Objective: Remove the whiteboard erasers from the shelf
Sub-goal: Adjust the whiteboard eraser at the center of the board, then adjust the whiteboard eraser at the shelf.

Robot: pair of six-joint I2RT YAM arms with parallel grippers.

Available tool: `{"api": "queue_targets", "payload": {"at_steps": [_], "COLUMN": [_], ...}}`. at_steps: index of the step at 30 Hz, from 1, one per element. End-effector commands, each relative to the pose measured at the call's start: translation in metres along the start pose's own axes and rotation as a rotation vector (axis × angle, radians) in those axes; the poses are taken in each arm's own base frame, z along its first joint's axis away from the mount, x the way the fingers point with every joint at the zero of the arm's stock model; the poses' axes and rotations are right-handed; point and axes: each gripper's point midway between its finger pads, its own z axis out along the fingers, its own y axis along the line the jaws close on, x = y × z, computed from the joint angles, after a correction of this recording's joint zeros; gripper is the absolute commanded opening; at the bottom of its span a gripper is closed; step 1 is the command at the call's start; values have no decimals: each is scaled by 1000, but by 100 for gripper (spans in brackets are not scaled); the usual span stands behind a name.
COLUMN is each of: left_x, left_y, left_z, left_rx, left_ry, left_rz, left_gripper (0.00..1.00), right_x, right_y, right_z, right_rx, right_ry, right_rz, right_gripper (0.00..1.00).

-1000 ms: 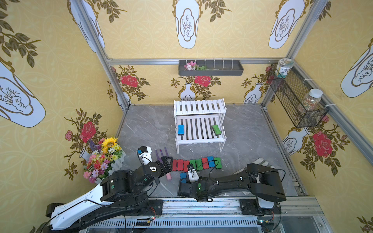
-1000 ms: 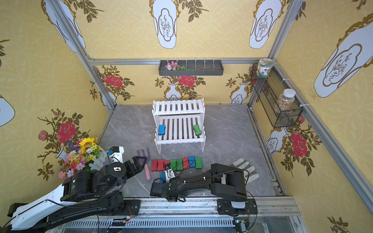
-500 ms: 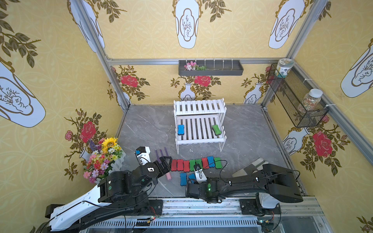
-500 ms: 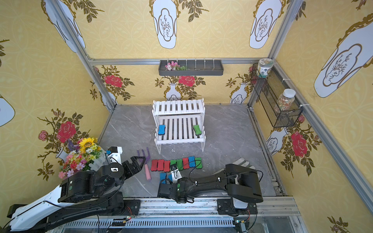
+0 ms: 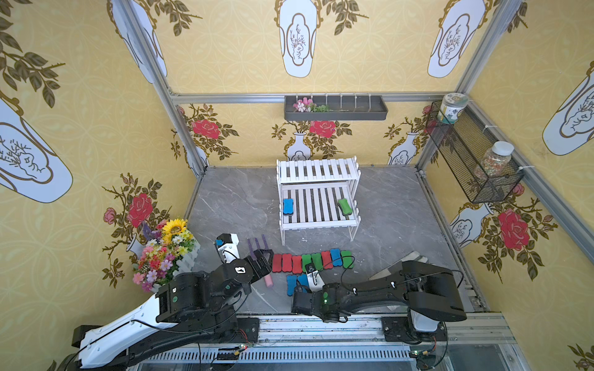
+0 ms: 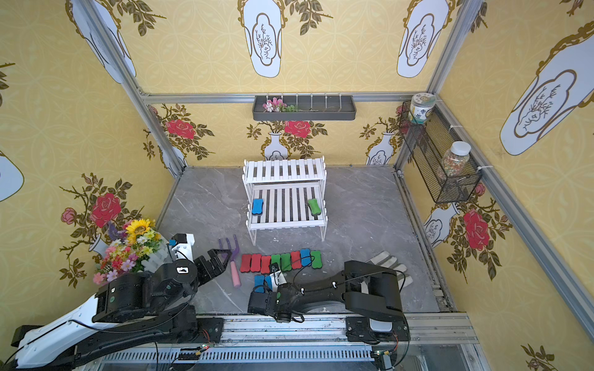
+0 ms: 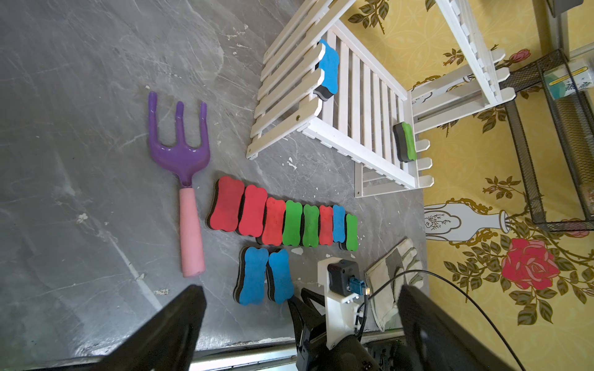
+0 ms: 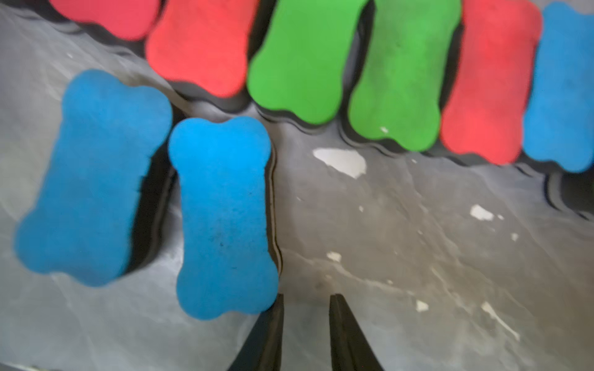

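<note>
The right gripper (image 8: 306,300), closed empty by the floor row (image 5: 313,260), should open and rise clear before reaching the green eraser (image 5: 345,207) on the lower tier of the shelf (image 5: 316,224); the wide-open left gripper (image 6: 221,255) suits the blue eraser (image 5: 288,206) there

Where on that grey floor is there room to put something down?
Bare floor lies left of the shelf, toward the bouquet, and right of it, toward the wall. The front is crowded: eraser row, garden fork, glove.

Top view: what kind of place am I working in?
Probably a staged robot test cell, not a real room: wallpapered panels on aluminium framing, a slate-look floor, and props like the white shelf.
</note>
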Motion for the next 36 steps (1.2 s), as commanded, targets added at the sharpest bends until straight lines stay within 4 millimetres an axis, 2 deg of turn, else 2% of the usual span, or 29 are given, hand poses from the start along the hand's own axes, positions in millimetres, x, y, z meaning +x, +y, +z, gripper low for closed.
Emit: {"api": "queue_targets", "payload": {"at_steps": [1, 6, 9, 11, 13, 16, 19, 22, 26, 28, 31, 33, 36], "left_x": [-1, 0, 2, 6, 10, 14, 14, 11, 6, 4, -1, -1, 3], "left_y": [3, 2, 1, -1, -3, -13, -40, -74, -126, -149, -170, -184, -203], "left_z": [-1, 0, 1, 5, 9, 18, 25, 37, 62, 86, 121, 141, 165], "left_rx": [-8, -11, -11, -6, -7, 16, 59, 67, 109, 157, 216, 216, 201], "left_ry": [-7, -2, 5, 18, 29, 32, 22, -1, -24, 16, 81, 100, 127], "left_rz": [0, 1, 8, 20, 34, 64, 126, 207, 307, 311, 265, 303, 355], "left_gripper": [100, 99, 100, 99, 100, 100, 99, 99, 99, 99, 99, 98, 97], "right_x": [-2, -7, -9, -14, -23, -44, -68, -78, -66, -59, -51, -46, -36], "right_y": [12, 18, 13, 8, 2, -6, -34, -67, -97, -109, -124, -127, -120], "right_z": [3, 1, -7, -22, -40, -69, -99, -119, -120, -120, -130, -135, -130], "right_rx": [-33, -52, -36, -37, -53, -89, -53, -12, 9, 34, 80, 84, 55], "right_ry": [17, 6, -7, -36, -78, -177, -300, -396, -416, -422, -470, -500, -507], "right_rz": [-29, -30, -28, -18, 4, 42, 121, 227, 351, 392, 427, 429, 399], "right_gripper": [30, 30, 30, 35, 44, 57, 58, 57, 55, 53, 52, 51, 50]}}
